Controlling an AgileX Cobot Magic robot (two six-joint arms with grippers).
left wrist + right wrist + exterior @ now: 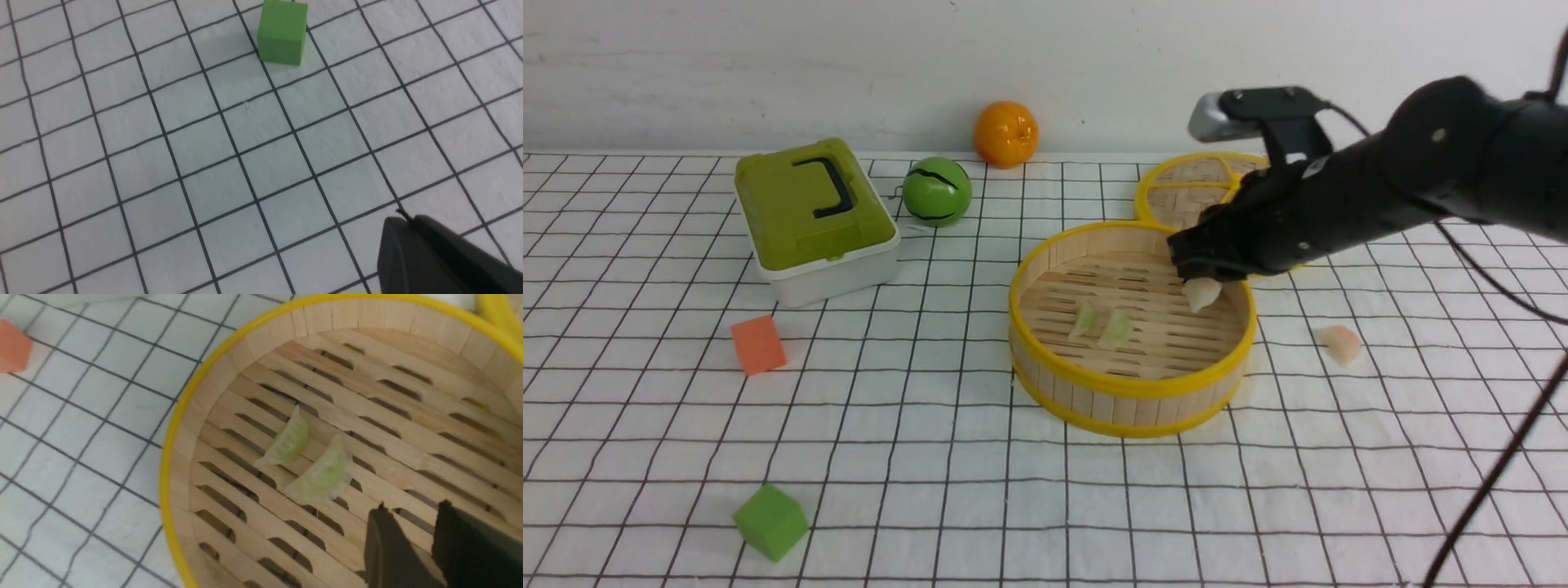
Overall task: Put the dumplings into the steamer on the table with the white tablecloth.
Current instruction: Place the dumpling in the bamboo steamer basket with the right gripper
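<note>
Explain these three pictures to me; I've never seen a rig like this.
This is a robot with two arms ending in grippers. The wide picture looks forward from between the arms; the other two come from cameras on its wrists. The right gripper holds a pink dumpling over the bamboo steamer, where two green dumplings lie. A second pink dumpling sits on the gridded tablecloth. The left wrist camera shows only a green cube and part of the left gripper.

Two dumplings [1084, 318] lie in the steamer [1131, 390], lid [1184, 196] behind it.
</note>
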